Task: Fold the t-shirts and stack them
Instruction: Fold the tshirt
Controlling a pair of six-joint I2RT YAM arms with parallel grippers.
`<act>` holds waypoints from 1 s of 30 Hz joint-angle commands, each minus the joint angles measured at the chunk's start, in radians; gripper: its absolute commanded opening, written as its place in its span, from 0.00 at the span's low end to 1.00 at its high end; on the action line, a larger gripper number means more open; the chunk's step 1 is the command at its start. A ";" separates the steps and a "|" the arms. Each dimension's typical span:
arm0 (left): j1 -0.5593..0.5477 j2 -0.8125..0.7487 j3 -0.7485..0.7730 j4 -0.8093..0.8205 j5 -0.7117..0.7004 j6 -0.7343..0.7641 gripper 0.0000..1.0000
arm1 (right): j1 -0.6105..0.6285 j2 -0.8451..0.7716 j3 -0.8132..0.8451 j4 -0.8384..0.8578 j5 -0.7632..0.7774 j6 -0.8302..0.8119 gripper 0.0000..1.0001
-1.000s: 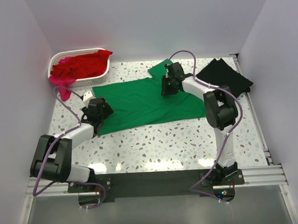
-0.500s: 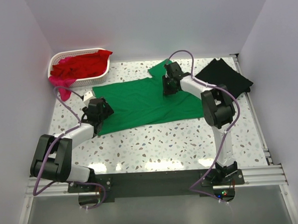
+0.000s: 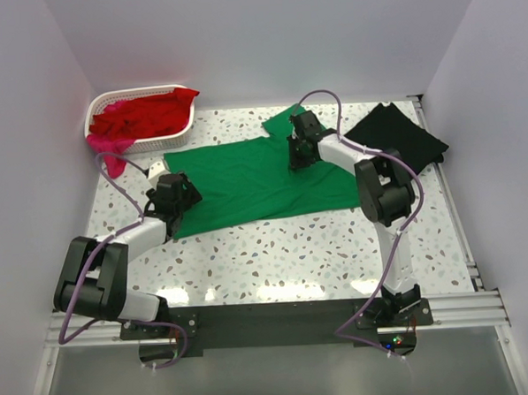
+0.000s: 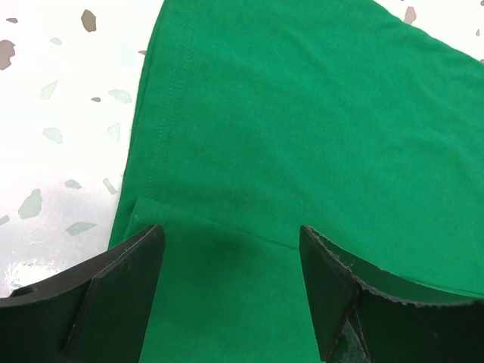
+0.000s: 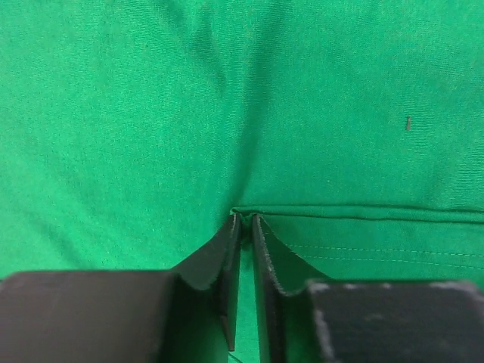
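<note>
The green t-shirt (image 3: 245, 176) was spread flat across the middle of the speckled table (image 3: 294, 258), with one sleeve pointed toward the far wall. The left gripper (image 4: 231, 246) was held wide open over the shirt's near-left corner. Its two fingers were set apart on either side of a small folded-over edge of green cloth, and nothing was gripped between them. The right gripper (image 5: 246, 221) was lowered onto the far part of the shirt, close to the sleeve. Its fingers were pressed almost together, with only a thin slit left, and a stitched hem of the green cloth was pinched at their tips. The black t-shirt (image 3: 398, 136) was laid at the far right of the table, apart from the green one. The red t-shirts (image 3: 145, 117) were heaped in the white basket (image 3: 168, 141) at the far left corner, and a magenta-pink t-shirt (image 3: 113, 157) was draped over its near rim.
</note>
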 commanded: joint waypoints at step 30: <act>0.015 0.015 -0.008 0.057 0.014 0.018 0.76 | 0.009 -0.147 -0.089 0.093 -0.096 0.035 0.00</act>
